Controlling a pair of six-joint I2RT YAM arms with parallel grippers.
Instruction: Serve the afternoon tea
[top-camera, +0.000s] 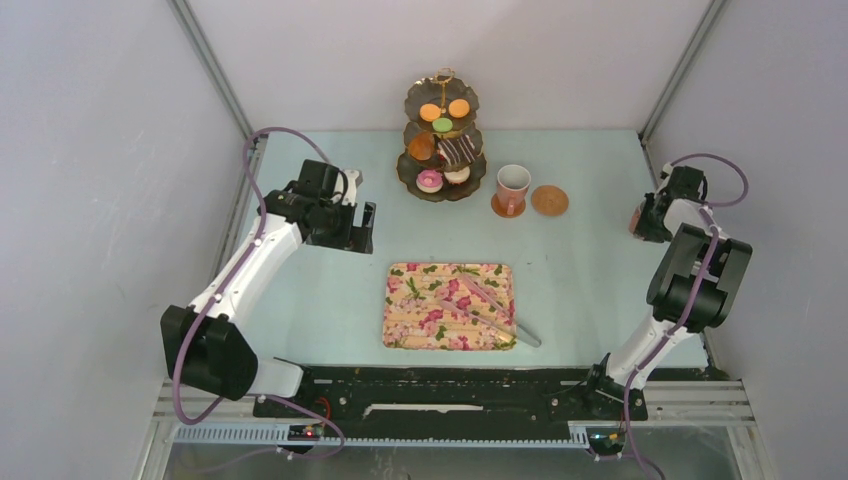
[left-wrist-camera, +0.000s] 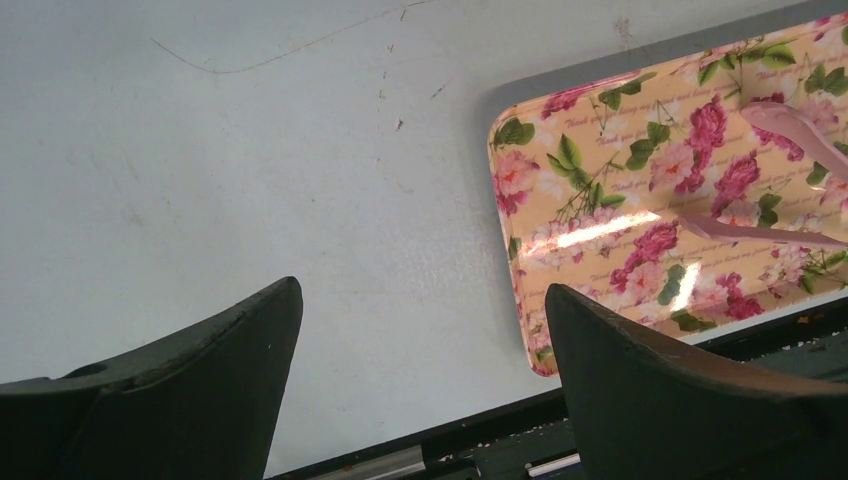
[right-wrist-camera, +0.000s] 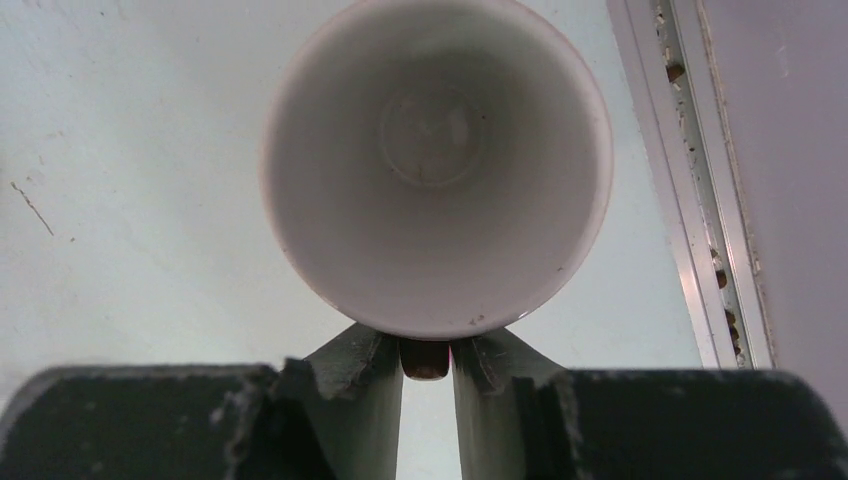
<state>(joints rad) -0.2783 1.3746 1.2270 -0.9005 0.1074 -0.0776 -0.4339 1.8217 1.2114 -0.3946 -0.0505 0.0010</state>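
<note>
The surface (top-camera: 320, 300) is big, but my right claw (right-wrist-camera: 428, 345) is far off at its right edge, beside the metal rail (right-wrist-camera: 690, 200). The flower tray (top-camera: 400, 335) lies in the middle, and the cake stand (top-camera: 478, 172) is at the back. My left claw (left-wrist-camera: 422, 300) is spread wide with nothing in it, just left of the tray.

My right claw is squeezed tight on the handle (right-wrist-camera: 424, 362) of a pink mug (right-wrist-camera: 440, 160). I can't tell if the mug is lifted. I only have that thin handle, so I think the mug could swing or slip out. The bare coaster (top-camera: 549, 200) is just beside the other mug (top-camera: 512, 186), so I might bump that one or land half off the coaster.
</note>
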